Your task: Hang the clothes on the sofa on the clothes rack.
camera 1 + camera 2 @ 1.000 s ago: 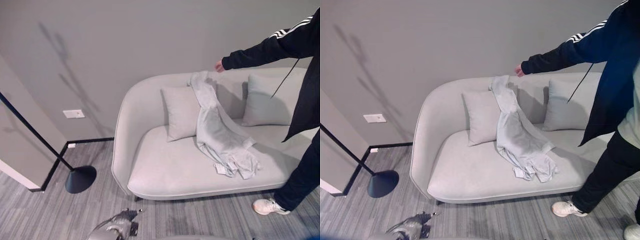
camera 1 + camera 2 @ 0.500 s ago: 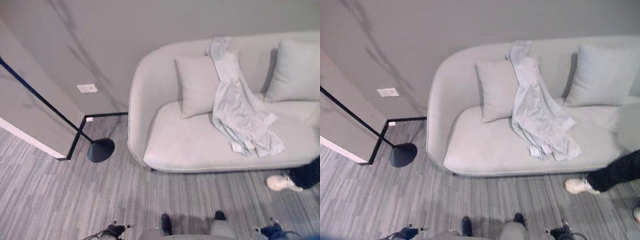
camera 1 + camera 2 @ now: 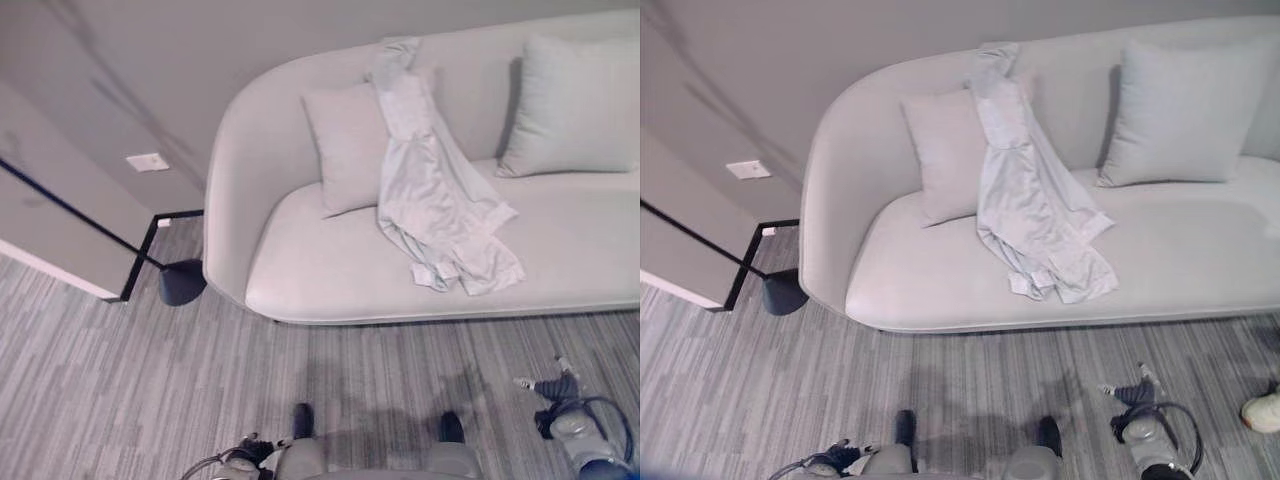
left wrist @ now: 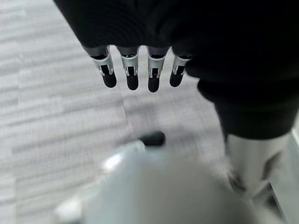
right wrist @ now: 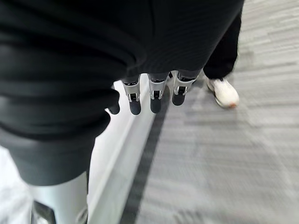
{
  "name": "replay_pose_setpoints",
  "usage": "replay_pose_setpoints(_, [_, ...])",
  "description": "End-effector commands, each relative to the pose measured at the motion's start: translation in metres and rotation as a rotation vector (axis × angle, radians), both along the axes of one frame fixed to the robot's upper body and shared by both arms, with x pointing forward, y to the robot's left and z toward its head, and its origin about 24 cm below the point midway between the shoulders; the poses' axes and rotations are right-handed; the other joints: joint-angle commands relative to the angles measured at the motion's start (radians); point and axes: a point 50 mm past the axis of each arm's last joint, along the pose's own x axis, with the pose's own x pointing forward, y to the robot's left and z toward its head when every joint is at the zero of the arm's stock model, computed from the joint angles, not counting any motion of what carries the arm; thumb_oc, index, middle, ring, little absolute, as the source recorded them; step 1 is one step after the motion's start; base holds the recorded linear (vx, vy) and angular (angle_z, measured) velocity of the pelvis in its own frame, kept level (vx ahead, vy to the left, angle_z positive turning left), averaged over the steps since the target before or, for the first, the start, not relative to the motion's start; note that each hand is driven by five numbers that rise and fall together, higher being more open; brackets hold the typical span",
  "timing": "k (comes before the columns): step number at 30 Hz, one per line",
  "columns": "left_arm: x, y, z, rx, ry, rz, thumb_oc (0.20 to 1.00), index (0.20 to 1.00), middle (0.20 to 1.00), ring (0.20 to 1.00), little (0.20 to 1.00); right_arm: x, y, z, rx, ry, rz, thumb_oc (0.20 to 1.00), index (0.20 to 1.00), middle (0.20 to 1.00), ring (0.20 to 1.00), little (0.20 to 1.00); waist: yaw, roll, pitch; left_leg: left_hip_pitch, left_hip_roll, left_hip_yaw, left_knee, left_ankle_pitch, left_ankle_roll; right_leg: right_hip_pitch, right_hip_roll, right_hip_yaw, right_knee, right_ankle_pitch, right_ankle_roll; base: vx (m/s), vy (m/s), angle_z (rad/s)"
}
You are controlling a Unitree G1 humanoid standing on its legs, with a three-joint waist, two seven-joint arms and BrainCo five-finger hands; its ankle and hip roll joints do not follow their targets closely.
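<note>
Near edge first: left robot hand is hanging over the floor at the lower left of the frame, fingers straight and loose, holding nothing. Right robot hand is hanging at the lower right, fingers also straight and relaxed, empty; a person's shoe is showing past it.

Mid frame: garment is lying on the sofa, upper end draped over the backrest, lower end bunched on the seat, just beside the left cushion. Right cushion is sitting apart.

Far left: rack base with its black pole is standing close beside the sofa.

Risks, as I'm judging: loose folds slipping from a shallow pinch; a trailing sleeve dragging on the floor; cushion getting caught with the cloth; person nearby getting bumped during the reach.
</note>
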Motion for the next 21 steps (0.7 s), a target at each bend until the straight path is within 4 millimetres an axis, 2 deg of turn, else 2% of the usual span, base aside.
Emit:
replay_pose_setpoints(1, [0.022, -0.002, 0.005, -0.02, -0.042, -0.003, 1.0, 1.0, 1.0, 1.0, 1.0, 0.025, 0.002, 0.021, -0.048, -0.105, 0.053, 1.0, 1.0, 1.0, 1.0, 1.0, 0.0, -0.079, -0.018, 0.101, 0.041, -0.007, -0.038, -0.018, 0.027, -0.069, -0.029, 0.044, 0.094, 0.046, -0.058, 0.13, -0.435, 0.46])
replay_pose_setpoints(2, [0.022, -0.003, 0.005, -0.02, -0.04, -0.003, 1.0, 1.0, 1.0, 1.0, 1.0, 0.025, 0.002, 0.021, -0.049, -0.104, 0.053, 1.0, 1.0, 1.0, 1.0, 1.0, -0.002, -0.077, -0.019, 0.105, 0.042, -0.007, -0.038, -0.028, 0.026, -0.062, -0.029, 0.041, 0.092, 0.037, -0.058, 0.18, -0.402, 0.41])
replay_pose_setpoints(4, [0.012, -0.008, 0.001, -0.053, -0.016, 0.05, 1.0, 1.0, 1.0, 1.0, 1.0, 0.024, 0.003, 0.02, -0.052, -0.092, 0.062, 1.0, 1.0, 1.0, 1.0, 1.0, 0.003, -0.094, -0.024, 0.079, 0.084, 0.028, 0.056, -0.005, 0.04, -0.035, -0.02, 0.025, 0.089, 0.039, -0.058, 0.09, -0.246, 0.14])
replay_pose_setpoints(5, [0.011, -0.008, 0.001, -0.053, -0.015, 0.051, 1.0, 1.0, 1.0, 1.0, 1.0, 0.024, 0.003, 0.02, -0.051, -0.092, 0.062, 1.0, 1.0, 1.0, 1.0, 1.0, 0.0, -0.093, -0.024, 0.071, 0.086, 0.021, 0.07, -0.012, 0.04, -0.033, -0.019, 0.022, 0.087, 0.04, -0.059, 0.07, -0.335, 0.38])
replay_pose_setpoints(6, [0.01, -0.012, 0.001, -0.082, -0.024, 0.087, 1.0, 1.0, 1.0, 1.0, 1.0, 0.023, -0.001, 0.022, -0.068, -0.09, 0.056, 1.0, 1.0, 1.0, 1.0, 1.0, 0.001, -0.112, 0.0, 0.03, 0.096, 0.034, 0.164, -0.023, 0.042, 0.0, -0.029, 0.001, 0.083, 0.049, -0.065, 0.09, -0.332, 0.3])
replay_pose_setpoints(7, [0.007, -0.012, 0.0, -0.093, -0.031, 0.13, 1.0, 1.0, 1.0, 1.0, 1.0, 0.03, -0.001, 0.027, -0.085, -0.1, 0.08, 1.0, 1.0, 1.0, 1.0, 1.0, 0.016, -0.11, 0.016, 0.006, 0.042, -0.005, 0.233, -0.038, 0.036, 0.028, -0.017, 0.002, 0.073, 0.052, -0.08, 0.11, -0.517, 0.46])
replay_pose_setpoints(8, [0.006, -0.008, 0.0, -0.088, -0.045, 0.178, 1.0, 1.0, 1.0, 1.0, 1.0, 0.045, 0.007, 0.033, -0.092, -0.118, 0.125, 1.0, 1.0, 1.0, 1.0, 1.0, 0.044, -0.121, 0.036, -0.074, -0.054, -0.038, 0.277, -0.075, 0.019, 0.059, -0.009, 0.002, 0.034, 0.066, -0.095, 0.07, -0.307, 0.33])
replay_pose_setpoints(9, [0.007, -0.007, 0.001, -0.087, -0.047, 0.179, 1.0, 1.0, 1.0, 1.0, 1.0, 0.046, 0.007, 0.033, -0.091, -0.119, 0.127, 1.0, 1.0, 1.0, 1.0, 1.0, 0.041, -0.124, 0.036, -0.08, -0.058, -0.039, 0.286, -0.081, 0.021, 0.061, -0.012, 0.0, 0.03, 0.066, -0.093, 0.07, -0.252, 0.43])
replay_pose_setpoints(10, [0.005, -0.003, 0.001, -0.071, -0.048, 0.183, 1.0, 1.0, 1.0, 1.0, 1.0, 0.051, 0.014, 0.033, -0.084, -0.132, 0.144, 1.0, 1.0, 1.0, 1.0, 1.0, 0.06, -0.129, 0.037, -0.113, -0.116, -0.032, 0.251, -0.099, 0.018, 0.081, -0.002, -0.002, 0.0, 0.072, -0.099, 0.12, -0.103, 0.21])
replay_pose_setpoints(11, [0.003, 0.0, 0.001, -0.061, -0.04, 0.179, 1.0, 1.0, 1.0, 1.0, 1.0, 0.057, 0.017, 0.035, -0.081, -0.147, 0.154, 1.0, 1.0, 1.0, 1.0, 1.0, 0.075, -0.12, 0.028, -0.127, -0.153, -0.019, 0.205, -0.097, 0.015, 0.095, 0.016, -0.002, -0.016, 0.074, -0.102, 0.21, -0.126, 0.14])
replay_pose_setpoints(12, [-0.001, 0.0, 0.0, -0.056, -0.025, 0.171, 1.0, 1.0, 1.0, 1.0, 1.0, 0.062, 0.021, 0.036, -0.081, -0.153, 0.166, 1.0, 1.0, 1.0, 1.0, 1.0, 0.097, -0.111, 0.02, -0.144, -0.194, 0.007, 0.138, -0.072, 0.012, 0.116, 0.03, 0.005, -0.037, 0.075, -0.103, 0.34, -0.088, 0.05])
replay_pose_setpoints(13, [-0.008, 0.0, -0.002, -0.058, -0.003, 0.169, 1.0, 1.0, 1.0, 1.0, 1.0, 0.075, 0.028, 0.039, -0.084, -0.157, 0.193, 1.0, 1.0, 1.0, 1.0, 1.0, 0.143, -0.098, 0.018, -0.2, -0.241, 0.03, 0.04, -0.072, 0.014, 0.161, 0.05, 0.01, -0.05, 0.065, -0.104, 0.26, -0.049, 0.05])
replay_pose_setpoints(14, [-0.007, 0.0, -0.002, -0.059, -0.005, 0.171, 1.0, 1.0, 1.0, 1.0, 1.0, 0.077, 0.028, 0.039, -0.084, -0.159, 0.195, 1.0, 1.0, 1.0, 1.0, 1.0, 0.144, -0.098, 0.017, -0.198, -0.241, 0.033, 0.03, -0.065, 0.015, 0.158, 0.049, 0.014, -0.052, 0.068, -0.104, 0.47, 0.024, -0.13])
replay_pose_setpoints(15, [-0.026, -0.002, -0.006, -0.058, 0.074, 0.152, 1.0, 1.0, 1.0, 1.0, 1.0, 0.097, 0.038, 0.047, -0.076, -0.187, 0.21, 1.0, 1.0, 1.0, 1.0, 1.0, 0.172, -0.075, 0.011, -0.206, -0.221, -0.009, 0.042, -0.036, -0.001, 0.183, 0.042, 0.028, -0.043, 0.075, -0.097, 0.38, 0.091, -0.49])
replay_pose_setpoints(17, [-0.033, 0.003, -0.007, -0.039, 0.097, 0.156, 1.0, 1.0, 1.0, 1.0, 1.0, 0.107, 0.045, 0.051, -0.074, -0.209, 0.22, 1.0, 1.0, 1.0, 1.0, 1.0, 0.182, -0.068, -0.005, -0.194, -0.211, -0.011, 0.041, -0.017, -0.011, 0.179, 0.032, 0.029, -0.047, 0.072, -0.099, 0.35, 0.114, -0.8])
replay_pose_setpoints(19, [-0.033, 0.004, -0.006, -0.034, 0.094, 0.163, 1.0, 1.0, 1.0, 1.0, 1.0, 0.112, 0.048, 0.055, -0.076, -0.224, 0.226, 1.0, 1.0, 1.0, 1.0, 1.0, 0.187, -0.064, -0.013, -0.194, -0.212, -0.012, 0.039, -0.014, -0.01, 0.173, 0.028, 0.029, -0.049, 0.07, -0.1, 0.17, 0.088, -0.44])
replay_pose_setpoints(20, [-0.027, 0.008, -0.005, -0.021, 0.068, 0.179, 1.0, 1.0, 1.0, 1.0, 1.0, 0.124, 0.054, 0.064, -0.085, -0.266, 0.22, 1.0, 1.0, 1.0, 1.0, 1.0, 0.198, -0.056, -0.011, -0.204, -0.215, -0.014, 0.041, -0.005, -0.008, 0.16, 0.021, 0.034, -0.053, 0.068, -0.102, 0.12, 0.064, -0.06])
replay_pose_setpoints(21, [-0.026, 0.008, -0.004, -0.021, 0.067, 0.18, 1.0, 1.0, 1.0, 1.0, 1.0, 0.125, 0.055, 0.064, -0.085, -0.267, 0.221, 1.0, 1.0, 1.0, 1.0, 1.0, 0.197, -0.056, -0.011, -0.205, -0.215, -0.014, 0.042, -0.005, -0.008, 0.159, 0.021, 0.035, -0.053, 0.067, -0.102, 0.17, 0.127, 0.16])
